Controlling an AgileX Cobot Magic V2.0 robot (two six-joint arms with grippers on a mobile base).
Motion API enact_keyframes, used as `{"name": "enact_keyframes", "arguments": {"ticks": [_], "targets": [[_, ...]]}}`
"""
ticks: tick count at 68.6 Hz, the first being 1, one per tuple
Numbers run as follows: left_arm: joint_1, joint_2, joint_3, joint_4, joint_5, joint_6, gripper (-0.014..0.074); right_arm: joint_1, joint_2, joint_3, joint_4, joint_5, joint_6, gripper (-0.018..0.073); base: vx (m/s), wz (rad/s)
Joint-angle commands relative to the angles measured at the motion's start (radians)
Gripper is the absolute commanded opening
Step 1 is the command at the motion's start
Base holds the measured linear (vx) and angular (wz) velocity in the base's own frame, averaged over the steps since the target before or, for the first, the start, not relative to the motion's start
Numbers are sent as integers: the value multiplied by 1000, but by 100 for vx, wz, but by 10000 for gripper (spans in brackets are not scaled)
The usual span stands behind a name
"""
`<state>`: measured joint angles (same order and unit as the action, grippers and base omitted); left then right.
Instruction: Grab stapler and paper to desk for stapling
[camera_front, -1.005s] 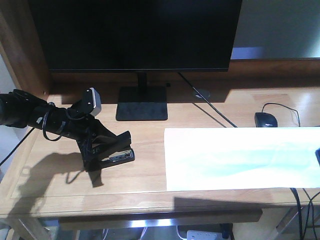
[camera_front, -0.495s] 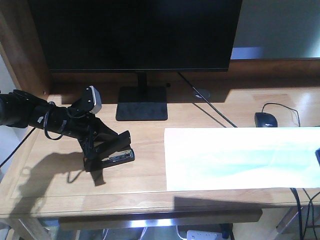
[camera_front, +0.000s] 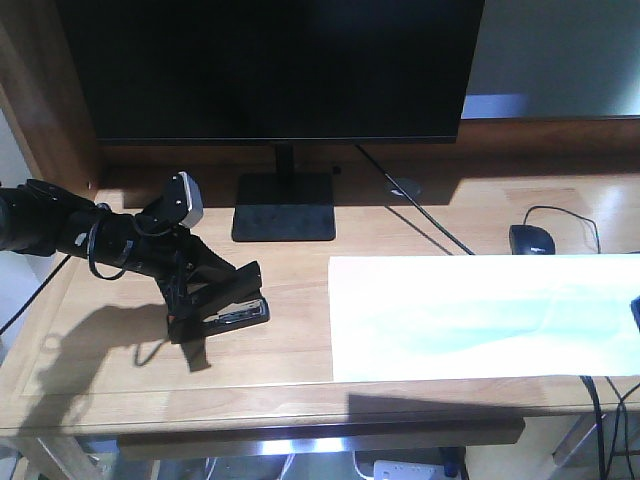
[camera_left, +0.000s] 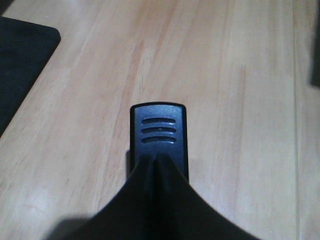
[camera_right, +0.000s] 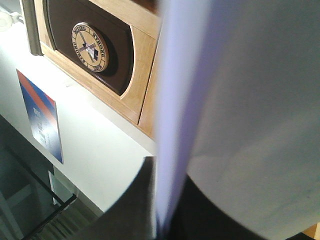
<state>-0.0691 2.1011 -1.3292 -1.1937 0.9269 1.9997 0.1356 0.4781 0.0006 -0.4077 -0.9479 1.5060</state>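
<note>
Desk (camera_front: 300, 370): carrying one stapler, one monitor (camera_front: 270, 70) and one mouse (camera_front: 531, 239).
Stapler (camera_front: 240, 313): resting on the left part of the desk, in front of the monitor stand (camera_front: 284, 207) and well apart from the sheet.
Left arm (camera_front: 70, 235): reaching in low from the left edge, with its wrist angling down.
Left gripper (camera_front: 222, 300): clamping the stapler, whose ribbed end is poking out beyond the closed fingers in the wrist view.
Paper (camera_front: 470, 315): held up above the right half of the desk, just in front of the mouse.
Right gripper (camera_right: 161, 205): pinching the sheet's edge between its dark fingers.
</note>
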Motion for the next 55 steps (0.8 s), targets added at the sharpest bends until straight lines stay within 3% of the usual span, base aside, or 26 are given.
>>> {"name": "enact_keyframes", "arguments": {"ticks": [1, 55], "targets": [[-1, -57, -22, -59, 27, -9, -7, -4, 4, -27, 14, -60, -13, -5, 0, 0], [-1, -57, -22, -59, 27, -9, -7, -4, 4, -27, 14, -61, -14, -5, 0, 0]]}}
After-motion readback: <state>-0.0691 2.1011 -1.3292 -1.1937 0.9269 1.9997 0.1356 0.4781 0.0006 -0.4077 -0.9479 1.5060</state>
